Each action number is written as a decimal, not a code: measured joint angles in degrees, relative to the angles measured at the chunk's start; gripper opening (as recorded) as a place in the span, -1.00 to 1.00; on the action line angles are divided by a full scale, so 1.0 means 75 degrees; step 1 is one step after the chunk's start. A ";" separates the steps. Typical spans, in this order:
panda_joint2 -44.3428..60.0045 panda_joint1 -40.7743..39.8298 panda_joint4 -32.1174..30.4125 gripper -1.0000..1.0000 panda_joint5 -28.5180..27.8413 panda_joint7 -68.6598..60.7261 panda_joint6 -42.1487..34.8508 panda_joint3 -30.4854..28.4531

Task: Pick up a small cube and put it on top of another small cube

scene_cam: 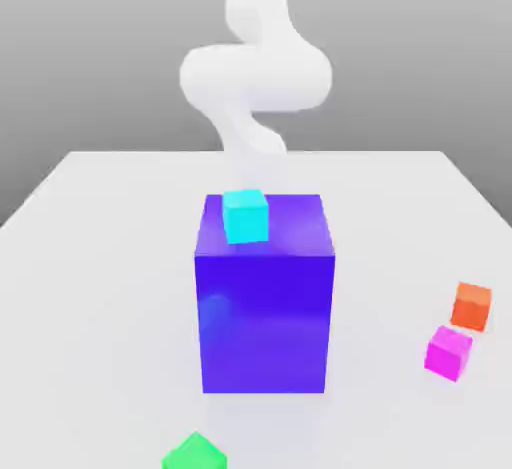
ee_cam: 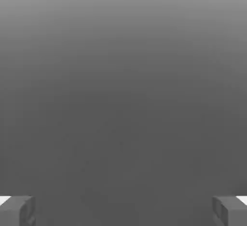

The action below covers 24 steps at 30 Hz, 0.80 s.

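progress is basically zero so far, going by how things lie. no small cube sits on another small one, so the whole job, pick and stack, is left to do.

the small bright cyan cube [scene_cam: 246, 219] looks to be up on the big glossy blue-violet box [scene_cam: 264, 325], but that's no small cube, so it doesn't count as the stack imo. the small orange cube [scene_cam: 471, 307] and the small magenta cube [scene_cam: 448, 353] are near each other on the pale, smooth table [scene_cam: 110, 287], over at the exterior view's right. there's also a green block [scene_cam: 196, 453], partly cut off at the near edge. the task doesn't say which cube goes on which, so can't call it.

claw-wise, the two-finger gripper [ee_cam: 123, 211] is spread wide with nothing pinched, and the white robot arm [scene_cam: 256, 77] is behind the box. next it probably has to line up over whichever cube it's after.
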 joint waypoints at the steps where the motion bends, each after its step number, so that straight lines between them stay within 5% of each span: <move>1: 0.0301 0.0049 -0.0103 0.00 -0.0073 -0.0012 0.0149 0.0151; 24: 0.6622 0.1935 -0.2252 0.00 -0.1370 -0.0430 0.3352 0.2532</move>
